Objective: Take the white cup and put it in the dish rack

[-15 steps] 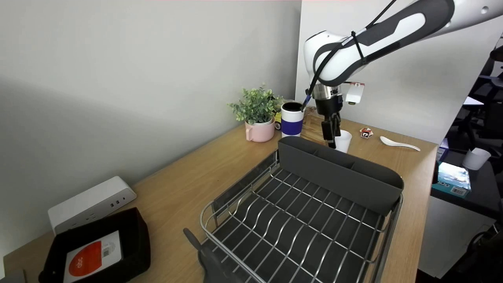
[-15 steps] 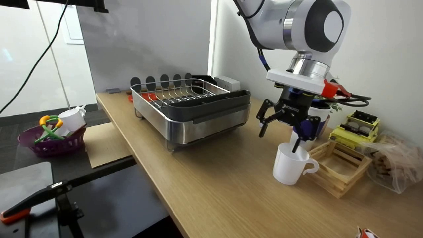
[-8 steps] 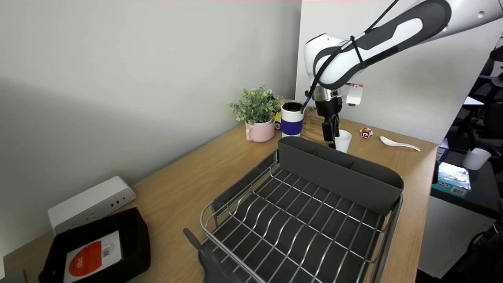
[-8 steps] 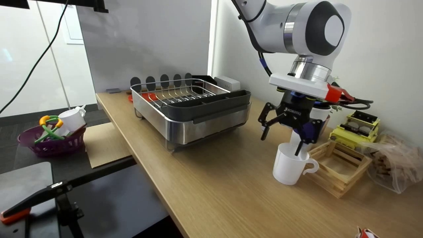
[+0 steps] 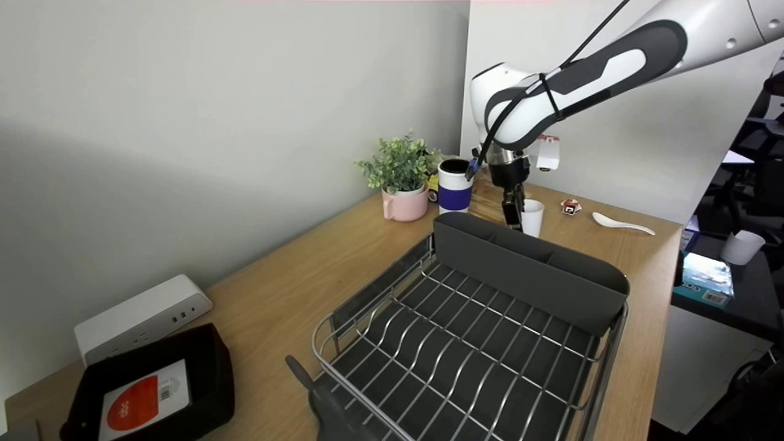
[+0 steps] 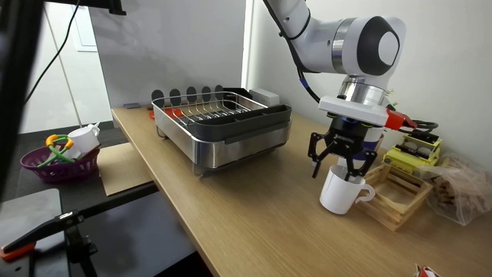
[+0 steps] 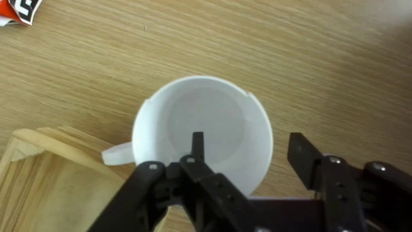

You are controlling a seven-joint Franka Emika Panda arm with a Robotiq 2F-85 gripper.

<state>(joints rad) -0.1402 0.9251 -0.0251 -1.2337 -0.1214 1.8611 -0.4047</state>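
Observation:
The white cup [image 6: 335, 196] has a handle and stands slightly tilted on the table, seen in both exterior views [image 5: 532, 219] and from above in the wrist view [image 7: 219, 106]. My gripper [image 6: 331, 177] is open and points down at the cup. In the wrist view, one finger of the gripper [image 7: 246, 133] is over the cup's opening and the other is outside its wall. In an exterior view, one fingertip dips inside the rim. The dark grey dish rack [image 5: 453, 343] with its wire grid stands apart from the cup; its silvery wall shows in an exterior view [image 6: 246, 152].
A wooden crate [image 6: 378, 219] stands close beside the cup's handle. A blue-banded tumbler [image 5: 454, 190] and a pink plant pot [image 5: 405, 206] stand by the wall. A yellow toy [image 6: 407, 157] and a bag [image 6: 461, 188] are behind the crate. A white spoon [image 5: 621, 225] lies beyond.
My gripper has moved down, and one finger has gone deeper into the cup. The cup has shifted slightly and tilted. The fingers remain apart.

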